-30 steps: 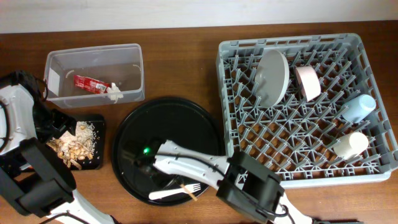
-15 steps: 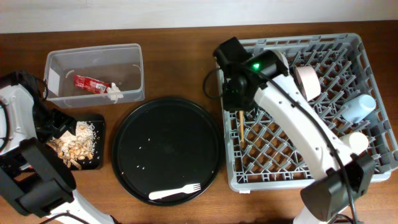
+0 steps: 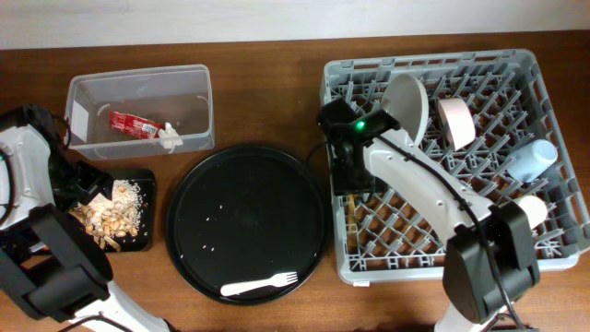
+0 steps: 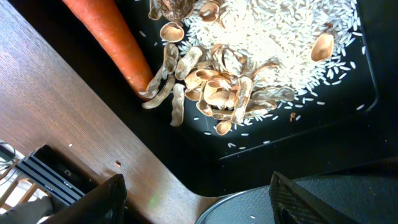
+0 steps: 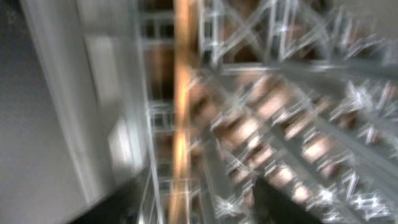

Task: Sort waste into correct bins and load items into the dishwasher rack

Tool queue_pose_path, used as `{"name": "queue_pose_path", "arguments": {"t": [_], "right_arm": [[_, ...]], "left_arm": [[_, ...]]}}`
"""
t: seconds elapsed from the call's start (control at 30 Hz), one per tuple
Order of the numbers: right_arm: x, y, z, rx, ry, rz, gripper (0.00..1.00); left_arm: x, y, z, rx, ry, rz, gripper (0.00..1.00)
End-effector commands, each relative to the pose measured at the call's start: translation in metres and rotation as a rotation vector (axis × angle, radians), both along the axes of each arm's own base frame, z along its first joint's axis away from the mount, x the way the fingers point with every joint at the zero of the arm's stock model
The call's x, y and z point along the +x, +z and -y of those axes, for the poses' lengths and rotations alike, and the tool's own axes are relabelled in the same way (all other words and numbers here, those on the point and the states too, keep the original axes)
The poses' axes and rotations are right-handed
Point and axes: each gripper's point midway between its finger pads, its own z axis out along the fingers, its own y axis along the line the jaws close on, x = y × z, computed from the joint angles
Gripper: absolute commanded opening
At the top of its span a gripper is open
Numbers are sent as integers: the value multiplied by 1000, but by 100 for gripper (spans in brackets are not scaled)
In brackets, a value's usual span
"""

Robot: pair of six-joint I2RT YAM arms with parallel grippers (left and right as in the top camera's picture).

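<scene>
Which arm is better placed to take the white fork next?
Right, probably: right pincer is at the rack edge beside the round tray with the fork; left pincer is farther, over the flat tray.

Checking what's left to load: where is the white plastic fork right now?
Overhead view: the white plastic fork lies on the round black tray, near its front edge, left of the dishwasher rack.

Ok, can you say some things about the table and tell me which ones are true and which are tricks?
1. The white fork lies on the round black tray. True.
2. The red wrapper is in the dishwasher rack. False: it is in the clear tub.
3. The plate stands on edge in the rack. True.
4. The blue cup sits on the round black tray. False: it is in the rack.
5. The carrot lies in the flat black tray. True.
</scene>
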Motion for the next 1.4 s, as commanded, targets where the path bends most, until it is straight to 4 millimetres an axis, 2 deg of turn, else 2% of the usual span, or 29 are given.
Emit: {"name": "queue_pose_path", "arguments": {"t": [0.0, 0.07, 0.13, 0.2, 0.27, 0.37, 0.47, 0.53, 0.6, 0.67, 0.73, 0.9, 1.1, 1.37], "right_arm": [[11, 42, -10, 54, 65, 86, 64], [15, 70, -15, 83, 124, 146, 64], [11, 100, -31, 123, 284, 205, 64], [-1, 110, -39, 130, 346, 215, 65], [-13, 109, -48, 127, 367, 188, 65], [-33, 95, -71, 128, 450, 152, 65], [-58, 72, -98, 118, 596, 119, 70], [-81, 54, -118, 149, 736, 81, 73], [-116, 31, -143, 246, 946, 15, 77], [-144, 16, -159, 324, 1122, -18, 79], [-163, -5, -174, 346, 1271, 11, 80], [-176, -22, -190, 372, 1350, 65, 84], [-175, -34, -196, 381, 1360, 84, 86], [-172, -61, -202, 364, 1403, 62, 85]], "left_arm": [[3, 8, 0, 7, -6, 31, 73], [3, 8, 0, 7, -6, 31, 73], [3, 8, 0, 7, -6, 31, 73], [3, 8, 0, 7, -6, 31, 73], [3, 8, 0, 7, -6, 32, 73], [3, 8, 0, 7, -6, 32, 73], [3, 8, 0, 7, -6, 31, 73], [3, 8, 0, 7, -6, 31, 73], [3, 8, 0, 7, -6, 31, 73], [3, 8, 0, 7, -6, 31, 73], [3, 8, 0, 7, -6, 31, 73], [3, 8, 0, 7, -6, 31, 73], [3, 8, 0, 7, -6, 31, 73], [3, 8, -1, 8, -6, 32, 73]]}}
